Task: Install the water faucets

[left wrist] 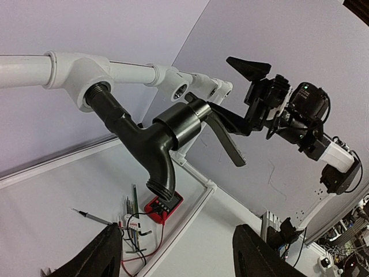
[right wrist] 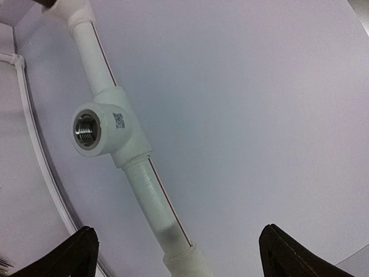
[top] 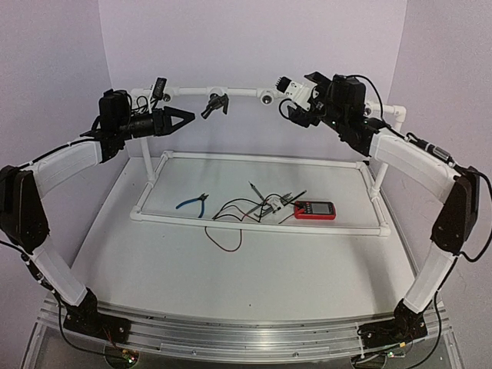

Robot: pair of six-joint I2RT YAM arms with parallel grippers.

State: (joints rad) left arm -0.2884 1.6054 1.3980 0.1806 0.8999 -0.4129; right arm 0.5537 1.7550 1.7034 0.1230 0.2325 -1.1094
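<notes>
Spotting the water faucet hanging screwed into a pipe socket, upper left of frame. Hovering left fingers part open, empty, beneath it; presenting right fingers wide apart, empty, to a bare socket. Judging it stiff, weighty, slick metal: probably gripping the barrel, not the lever.

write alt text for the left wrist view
A dark water faucet sits threaded into a white pipe socket, spout down, lever handle to the right. The left tool is open below it, holding nothing; the right arm is behind.
</notes>
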